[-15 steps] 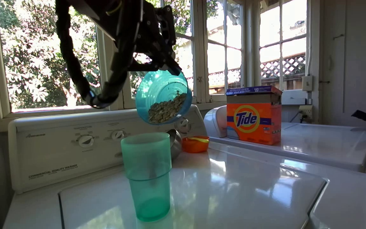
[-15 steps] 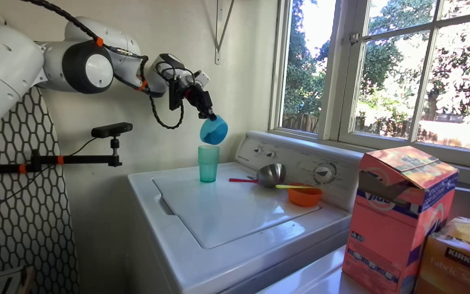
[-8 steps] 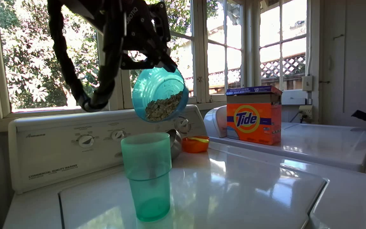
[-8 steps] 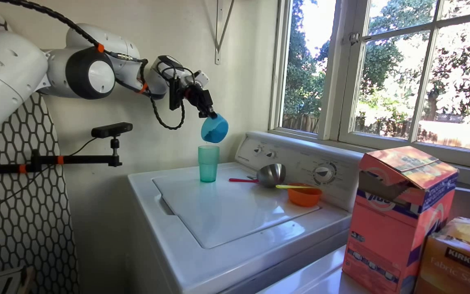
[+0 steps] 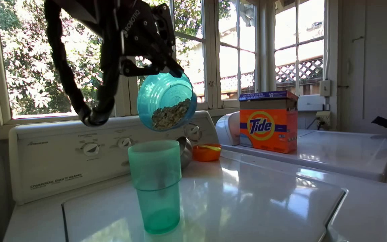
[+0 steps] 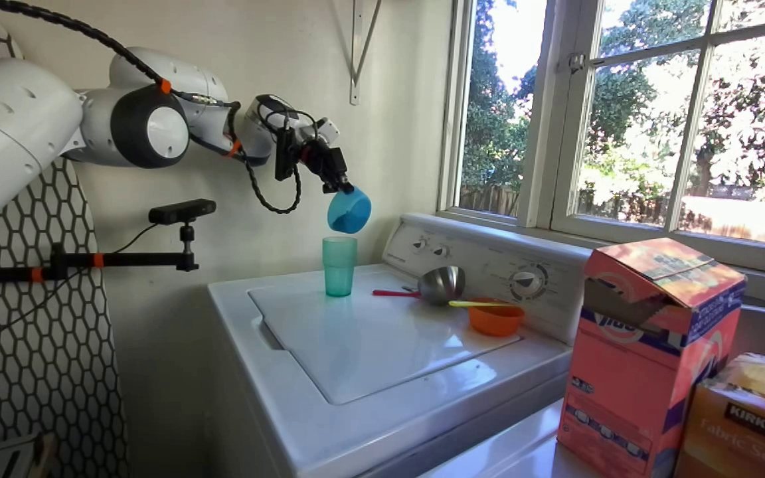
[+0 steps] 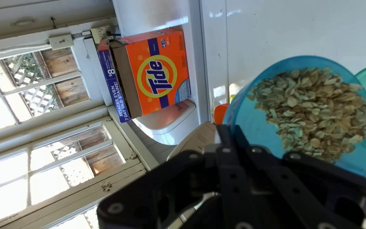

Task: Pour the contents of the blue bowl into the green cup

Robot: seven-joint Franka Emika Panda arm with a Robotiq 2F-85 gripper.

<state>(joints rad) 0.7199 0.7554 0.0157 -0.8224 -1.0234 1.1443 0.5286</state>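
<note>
1. The black 2-finger gripper (image 7: 231,129) is pinching the light-blue round plastic bowl (image 5: 161,94) at its upper rim, and the bowl is hanging tilted, its mouth facing partly sideways

2. The tall teal-green translucent plastic cup (image 5: 155,188) is standing upright on the glossy white washer lid (image 6: 369,345), near the edge running beside the pale wall (image 6: 389,166); the shallow orange plastic bowl (image 6: 497,322) is sitting well apart, near the lid's rear corner away from that wall

3. The beige-brown dry flakes (image 7: 316,114) are lying heaped against the blue bowl's lower side; none are showing through the cup, so the pour itself is probably not yet beginning

4. In both exterior views the blue bowl's lower lip is hanging just above the cup's rim without touching, a little right of the rim's middle

5. Centring is deserving the most care: part of the flake heap (image 5: 182,109) is reaching past the cup's right rim in an exterior view, so a small shift toward the lid's wall-side and front edges is looking wise

6. Lowering the lip closer before turning further is likely helping; the flakes are probably going to slide as a clump, so a slow tilt and a light final shake are seeming best
</note>
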